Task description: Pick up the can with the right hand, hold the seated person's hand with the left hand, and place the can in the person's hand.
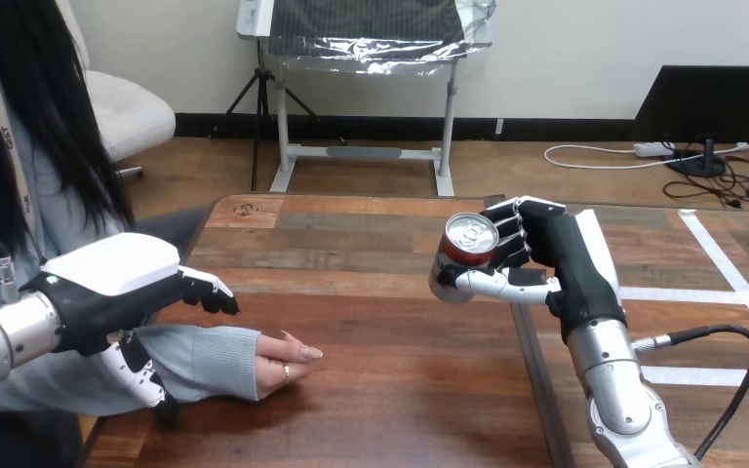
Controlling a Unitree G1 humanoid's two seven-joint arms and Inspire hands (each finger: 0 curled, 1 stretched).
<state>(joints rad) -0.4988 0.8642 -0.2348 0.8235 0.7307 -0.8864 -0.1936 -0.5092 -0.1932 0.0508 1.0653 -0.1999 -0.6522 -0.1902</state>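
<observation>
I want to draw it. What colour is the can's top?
The can has a silver top, seen best in the head view.

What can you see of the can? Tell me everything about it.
The can is metal, with a body dark red at the top and silver-grey below, and a silver lid. It is tilted, lid toward the camera, apparently lifted above the wooden table. The right hand grips it, curled round its sides.

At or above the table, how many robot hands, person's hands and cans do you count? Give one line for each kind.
Robot hands: 2, the left hand and the right hand
Person's hand: 1
Can: 1, held in the right hand
Total: 4
</observation>
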